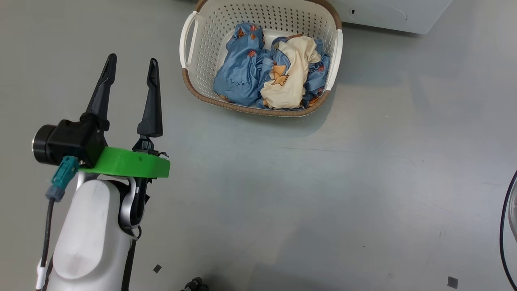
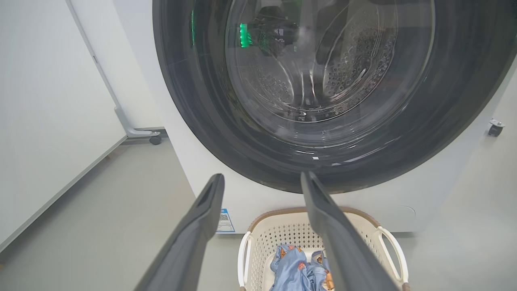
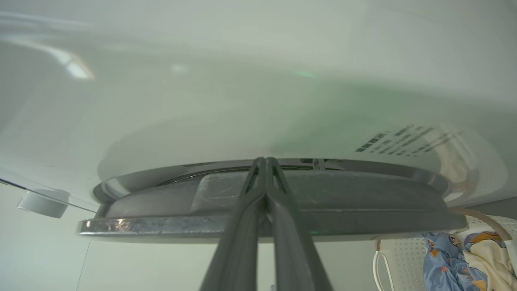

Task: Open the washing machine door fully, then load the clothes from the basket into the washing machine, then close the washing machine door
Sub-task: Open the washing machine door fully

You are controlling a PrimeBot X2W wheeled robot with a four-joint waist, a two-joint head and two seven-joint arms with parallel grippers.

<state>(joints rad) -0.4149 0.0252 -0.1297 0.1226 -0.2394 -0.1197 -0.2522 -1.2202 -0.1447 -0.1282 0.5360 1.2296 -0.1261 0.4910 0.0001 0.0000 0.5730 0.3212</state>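
Grey floor (image 1: 323, 194) lies open near and right of the basket (image 1: 206, 40), which holds the clothes (image 1: 258, 72) by the washing machine (image 1: 383, 14). Left pincer (image 1: 132, 60) hovers spread, left of it. Right pincer (image 3: 264, 159), pressed together, has its tips at the rim of the washing machine door (image 3: 363, 210).

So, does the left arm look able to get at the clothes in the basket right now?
Probably yes. The left gripper is open, short of the basket. Nothing stands between them in the head view, and the clothes lie uncovered in its open top.
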